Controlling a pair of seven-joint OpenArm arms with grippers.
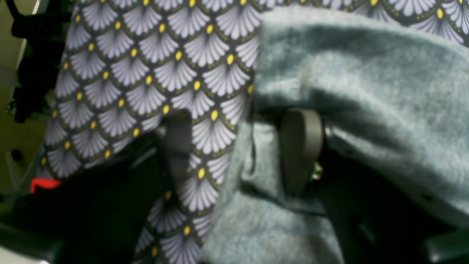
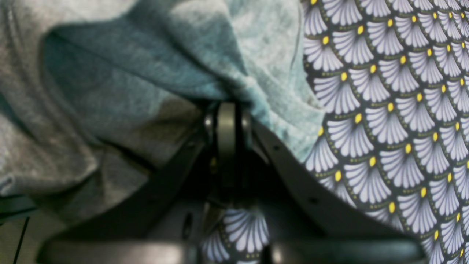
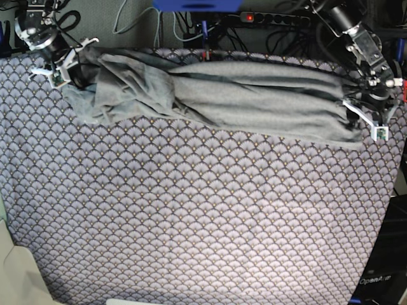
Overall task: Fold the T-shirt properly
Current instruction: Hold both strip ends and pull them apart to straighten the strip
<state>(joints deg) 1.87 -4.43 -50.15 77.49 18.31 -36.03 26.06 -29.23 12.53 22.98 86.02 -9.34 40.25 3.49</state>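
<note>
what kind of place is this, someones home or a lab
Most likely a robotics lab bench, not a home: a table under a scallop-patterned tablecloth, loose cables and a power strip along its far edge, and a grey T-shirt stretched out between two robot arms.

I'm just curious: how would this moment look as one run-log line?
T-shirt: bunched along tablecloth's far edge | right gripper: shut on T-shirt | left gripper: open at shirt's other end | fold: not done

You see the purple scallop-patterned tablecloth (image 3: 191, 216) covering the whole table, each pale fan tipped with a yellow dot. Behind its far edge, you find tangled cables (image 3: 137, 19) and a power strip (image 3: 273, 18) with a red light.
</note>
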